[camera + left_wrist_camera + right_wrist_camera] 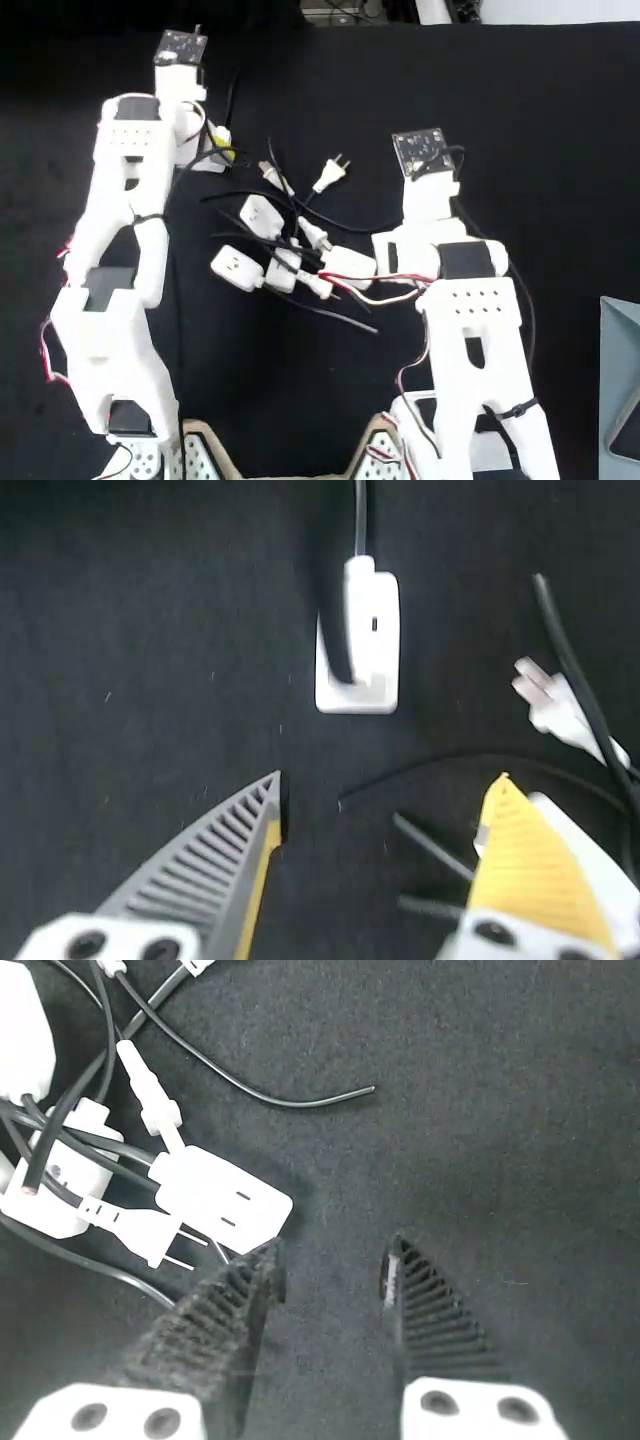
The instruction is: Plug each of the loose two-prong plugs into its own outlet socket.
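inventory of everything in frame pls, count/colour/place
outlet sockets: at least four, white, in the tangle mid-table
two-prong plugs: at least four, white, loose in and around the same tangle
cords: several, black, crossing over the sockets and plugs
cloth: one, black, covering the table
bin: one, grey, at the right edge of the high view
left arm: one, white, left side of the table
right arm: one, white, right side of the table
left pincer: one, grey and yellow fingers, open, above the cloth short of a socket
right pincer: one, dark fingers, open, beside a socket at the tangle's edge
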### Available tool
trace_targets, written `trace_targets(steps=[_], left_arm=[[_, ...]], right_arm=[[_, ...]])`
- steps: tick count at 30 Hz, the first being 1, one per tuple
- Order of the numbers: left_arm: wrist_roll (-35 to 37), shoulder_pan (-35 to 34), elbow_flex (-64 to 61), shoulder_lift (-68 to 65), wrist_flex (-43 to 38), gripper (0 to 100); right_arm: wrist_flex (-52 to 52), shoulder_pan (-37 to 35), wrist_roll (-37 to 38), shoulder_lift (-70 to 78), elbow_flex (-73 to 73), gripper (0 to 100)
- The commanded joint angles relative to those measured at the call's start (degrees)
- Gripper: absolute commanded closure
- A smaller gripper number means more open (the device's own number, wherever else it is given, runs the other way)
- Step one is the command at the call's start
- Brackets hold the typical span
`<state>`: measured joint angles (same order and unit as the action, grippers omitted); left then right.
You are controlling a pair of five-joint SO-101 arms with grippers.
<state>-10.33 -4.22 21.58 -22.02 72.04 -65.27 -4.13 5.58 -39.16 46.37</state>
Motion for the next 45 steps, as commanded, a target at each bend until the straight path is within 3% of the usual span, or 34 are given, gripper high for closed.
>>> trace_targets(steps=[1, 3, 11, 17, 21, 31, 45], left_arm=[[-0.26, 1.80, 3.82, 6.51, 7.74, 69], [-0.79, 3.12, 3.30, 8.70, 11.25, 69], [-15.12, 8.66, 3.12, 14.07, 26.02, 69], [-23.82, 9.80, -6.37, 16.62, 26.46, 69], [-25.93, 10.24, -19.12, 22.24, 19.08, 69], [-29.36, 13.32, -52.35, 37.45, -7.91, 69], [-27.87, 14.99, -63.34, 27.08, -30.15, 70]], right_arm=[[1.14, 0.44, -0.09, -1.10, -0.22, 83.2], [1.14, 0.44, -0.09, -1.10, -0.13, 83.2], [1.14, 0.44, -0.09, -1.10, -0.13, 83.2], [2.37, 0.44, 0.00, -1.10, 0.84, 83.2], [2.73, 0.44, 0.00, -1.10, 1.27, 83.2], [2.73, 0.44, 0.00, -1.10, 1.27, 83.2], [2.73, 0.44, 0.00, -1.10, 1.27, 83.2]])
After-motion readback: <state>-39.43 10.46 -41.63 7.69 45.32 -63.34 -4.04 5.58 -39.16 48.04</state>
